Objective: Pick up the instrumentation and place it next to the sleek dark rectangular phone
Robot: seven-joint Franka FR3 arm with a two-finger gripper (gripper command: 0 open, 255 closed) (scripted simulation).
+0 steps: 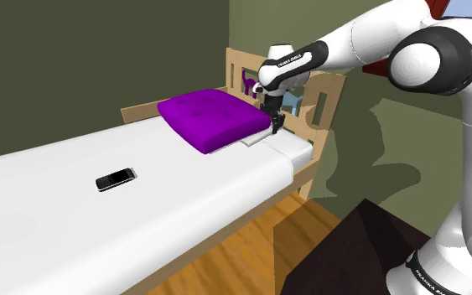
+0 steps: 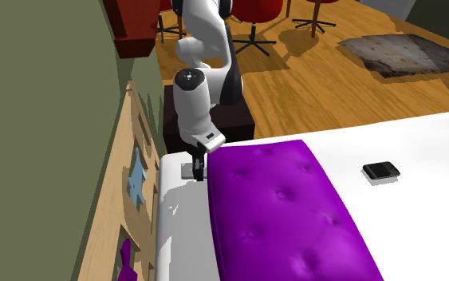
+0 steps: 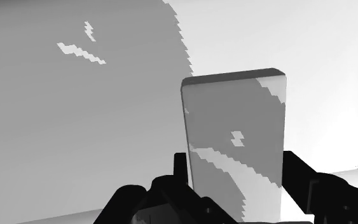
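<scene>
Clamping a grey slab [image 3: 234, 159] on both long edges, the fingers [image 3: 301, 175] hang at the head end of the white bed [image 1: 58, 193], upper middle of the shoulder view, just beside the purple cushion [image 1: 213, 117] and near the wooden headboard [image 1: 326, 96] (whether the slab is clear of the mattress I cannot tell). Well apart, at that view's lower left, the dark phone [image 1: 115, 179] lies flat on the bed.

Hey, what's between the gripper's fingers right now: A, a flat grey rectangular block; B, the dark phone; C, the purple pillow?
A: in the wrist view the gripper clasps the grey block between its fingers, while the phone lies far off on the white bed.
</scene>
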